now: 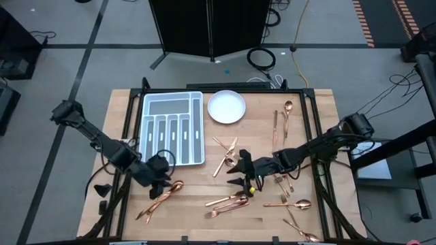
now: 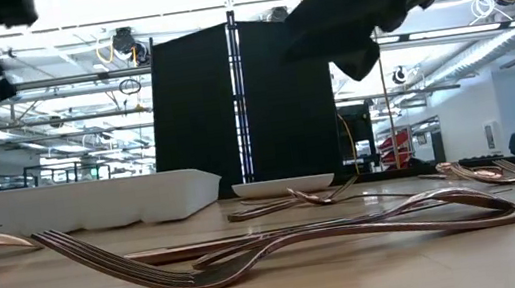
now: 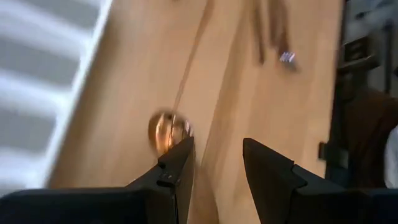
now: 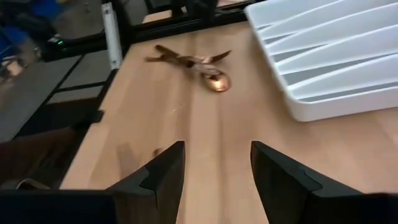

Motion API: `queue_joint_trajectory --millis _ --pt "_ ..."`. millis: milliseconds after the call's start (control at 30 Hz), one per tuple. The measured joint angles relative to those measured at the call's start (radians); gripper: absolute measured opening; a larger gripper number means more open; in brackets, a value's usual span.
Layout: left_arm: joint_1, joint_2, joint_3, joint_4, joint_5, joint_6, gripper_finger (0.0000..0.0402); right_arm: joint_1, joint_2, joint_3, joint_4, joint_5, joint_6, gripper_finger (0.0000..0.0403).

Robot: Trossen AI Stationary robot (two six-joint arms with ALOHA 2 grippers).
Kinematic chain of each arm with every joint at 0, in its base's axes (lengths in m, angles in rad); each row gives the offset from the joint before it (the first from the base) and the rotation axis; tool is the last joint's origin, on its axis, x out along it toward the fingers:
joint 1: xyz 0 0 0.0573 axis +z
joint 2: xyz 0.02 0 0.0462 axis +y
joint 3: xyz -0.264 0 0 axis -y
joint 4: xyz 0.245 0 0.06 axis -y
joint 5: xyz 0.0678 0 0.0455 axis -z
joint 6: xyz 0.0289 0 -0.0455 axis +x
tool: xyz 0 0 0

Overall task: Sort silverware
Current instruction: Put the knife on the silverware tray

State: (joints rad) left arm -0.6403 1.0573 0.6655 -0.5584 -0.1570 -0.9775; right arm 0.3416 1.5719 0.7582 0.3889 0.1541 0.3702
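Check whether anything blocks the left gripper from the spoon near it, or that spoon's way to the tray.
Nothing visible does. The left gripper, open, hangs just beside the spoon, with only bare table between them. The tray lies close behind the gripper, its slots empty, and no silverware lies between spoon and tray.

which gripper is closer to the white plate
Right. The right gripper is open, below the white plate near the table's middle; the left gripper, also open, sits farther off past the grey tray's lower edge.
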Motion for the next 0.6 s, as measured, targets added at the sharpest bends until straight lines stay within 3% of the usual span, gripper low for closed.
queue_joint_trajectory --millis 200,400,600 --pt "-0.101 0.076 0.0 -0.068 0.05 -0.2 0.0135 0.043 0.0 0.0 -0.018 0.0 -0.042 0.0173" --pt "-0.204 0.167 0.003 0.112 0.09 -0.317 0.0135 0.063 0.0 0.0 -0.094 0.0 -0.05 0.0173" --pt "-0.267 0.275 0.077 0.02 0.112 -0.42 0.0135 0.062 0.0 0.0 -0.107 0.003 -0.069 0.0173"
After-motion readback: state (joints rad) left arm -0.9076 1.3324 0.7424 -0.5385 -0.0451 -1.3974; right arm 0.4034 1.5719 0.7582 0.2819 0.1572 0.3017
